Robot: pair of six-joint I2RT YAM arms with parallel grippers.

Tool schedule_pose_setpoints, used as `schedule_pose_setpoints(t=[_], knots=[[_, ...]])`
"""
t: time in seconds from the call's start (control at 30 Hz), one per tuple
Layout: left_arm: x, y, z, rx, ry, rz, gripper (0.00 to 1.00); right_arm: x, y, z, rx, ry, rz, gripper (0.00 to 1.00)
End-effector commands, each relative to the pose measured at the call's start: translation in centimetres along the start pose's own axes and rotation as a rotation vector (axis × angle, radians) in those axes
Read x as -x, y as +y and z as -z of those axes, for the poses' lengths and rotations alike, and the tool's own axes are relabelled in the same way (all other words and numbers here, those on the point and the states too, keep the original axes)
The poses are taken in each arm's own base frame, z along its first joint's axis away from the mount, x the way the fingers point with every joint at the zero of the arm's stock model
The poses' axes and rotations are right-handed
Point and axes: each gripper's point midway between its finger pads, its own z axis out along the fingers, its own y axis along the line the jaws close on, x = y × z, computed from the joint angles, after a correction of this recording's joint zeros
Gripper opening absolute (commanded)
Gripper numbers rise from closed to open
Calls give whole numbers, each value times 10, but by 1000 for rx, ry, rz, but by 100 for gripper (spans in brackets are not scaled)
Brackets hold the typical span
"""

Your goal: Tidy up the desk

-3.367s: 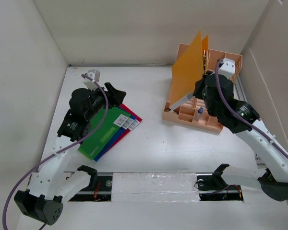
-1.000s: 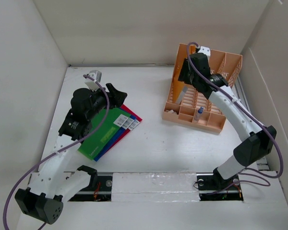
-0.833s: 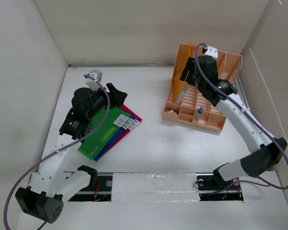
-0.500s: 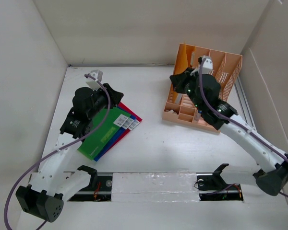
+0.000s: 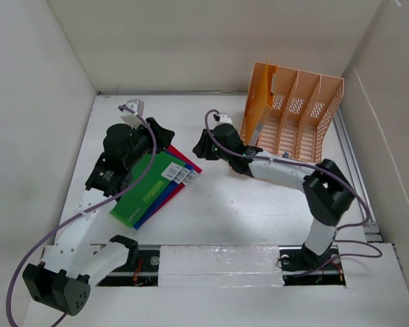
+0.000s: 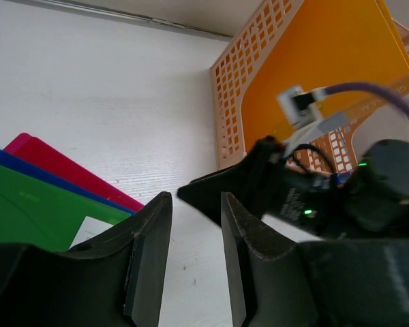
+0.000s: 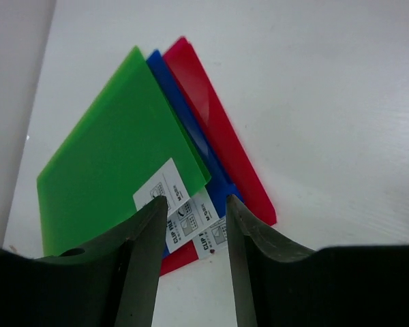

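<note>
Three folders (image 5: 150,191) lie left of centre on the desk (image 5: 218,211), which fills the middle and lower part of the view. The left gripper (image 5: 165,134) and right gripper (image 5: 199,146), both empty and narrowly parted, sit near each other at the stack's far corner. I judge they could collide or skew it.

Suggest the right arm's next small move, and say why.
Probably ease the right gripper forward and down onto the green folder's labelled edge. Its jaws stand open and empty, aimed at it, and an orange folder already stands in the rack.
</note>
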Motion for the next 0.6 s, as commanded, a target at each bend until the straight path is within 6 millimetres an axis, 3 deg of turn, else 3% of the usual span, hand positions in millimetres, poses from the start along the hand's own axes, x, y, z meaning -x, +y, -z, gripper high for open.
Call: schedule_pose_setpoints(t=[0.0, 0.03, 0.13, 0.37, 0.57], knots=[[13, -4, 3, -11, -49, -10, 31, -6, 40, -22, 117, -6, -47, 45], [12, -4, 2, -15, -45, -12, 31, -19, 31, -36, 94, 14, -61, 45], [14, -4, 2, -17, -54, -13, 32, -38, 29, -50, 76, 37, -72, 45], [11, -4, -3, -19, -31, -12, 33, -49, 27, -70, 54, 48, -73, 46], [14, -4, 1, -16, -49, -18, 34, -52, 28, -75, 43, 47, -67, 43]])
